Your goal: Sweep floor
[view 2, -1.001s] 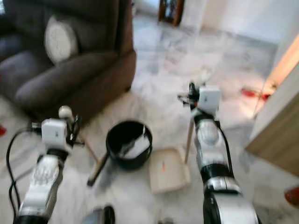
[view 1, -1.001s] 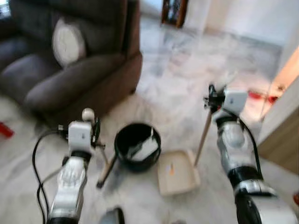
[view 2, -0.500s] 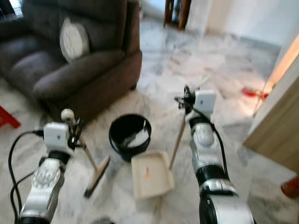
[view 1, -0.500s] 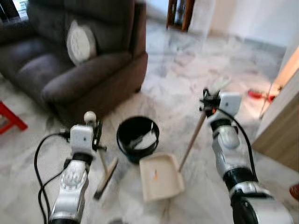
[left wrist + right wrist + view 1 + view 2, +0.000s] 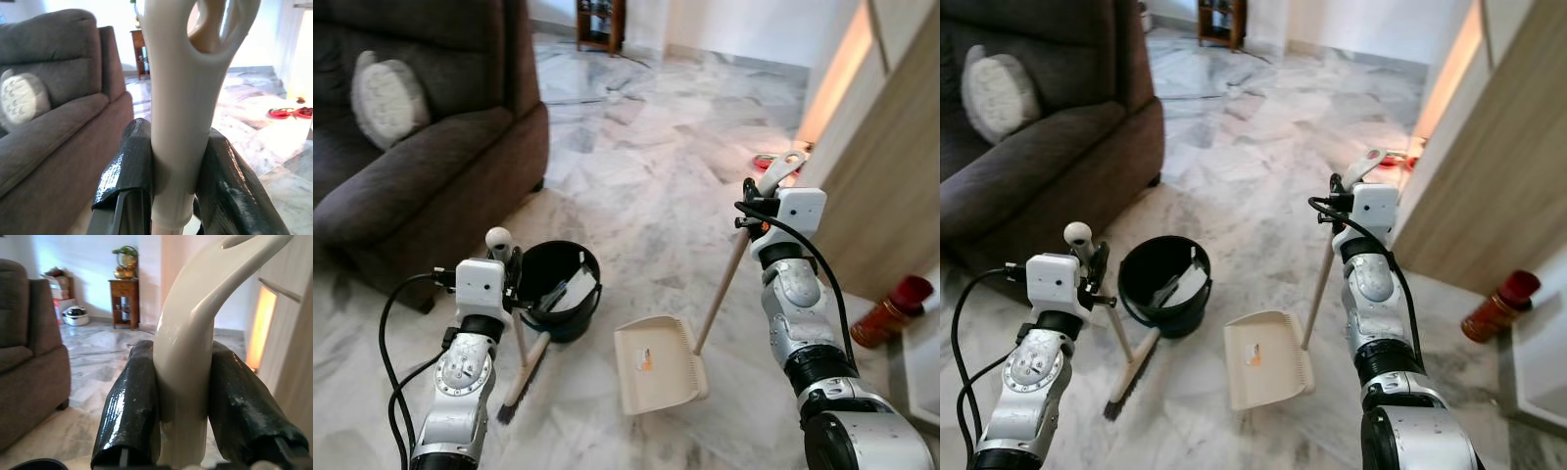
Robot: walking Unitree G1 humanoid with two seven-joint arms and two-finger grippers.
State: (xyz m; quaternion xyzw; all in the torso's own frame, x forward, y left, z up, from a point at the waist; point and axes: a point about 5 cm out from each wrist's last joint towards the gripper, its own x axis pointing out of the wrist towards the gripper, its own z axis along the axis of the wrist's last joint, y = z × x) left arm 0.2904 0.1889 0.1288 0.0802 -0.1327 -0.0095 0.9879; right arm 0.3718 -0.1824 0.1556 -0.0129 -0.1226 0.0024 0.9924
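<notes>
My left gripper (image 5: 512, 286) is shut on the cream handle of a small broom (image 5: 521, 365), whose bristle head rests on the marble floor beside a black bucket (image 5: 557, 290). My right gripper (image 5: 751, 210) is shut on the cream handle top of a long-handled dustpan (image 5: 658, 362). The pan lies flat on the floor between my arms, with a small orange and white sticker on it. In the left wrist view the fingers (image 5: 127, 166) clamp the broom handle (image 5: 181, 122); in the right wrist view the fingers (image 5: 132, 406) clamp the dustpan handle (image 5: 188, 367).
A dark sofa (image 5: 421, 166) with a pale round cushion (image 5: 384, 98) stands at the left. A wooden cabinet side (image 5: 886, 186) rises at the right, with a red bottle (image 5: 891, 311) at its foot. White paper lies inside the bucket. Red slippers (image 5: 769, 162) lie farther off.
The camera has swung right and steadied, so the sofa shifted left and the cabinet came in. Both grippers keep their hold; the dustpan and broom stand beside the bucket as before.
</notes>
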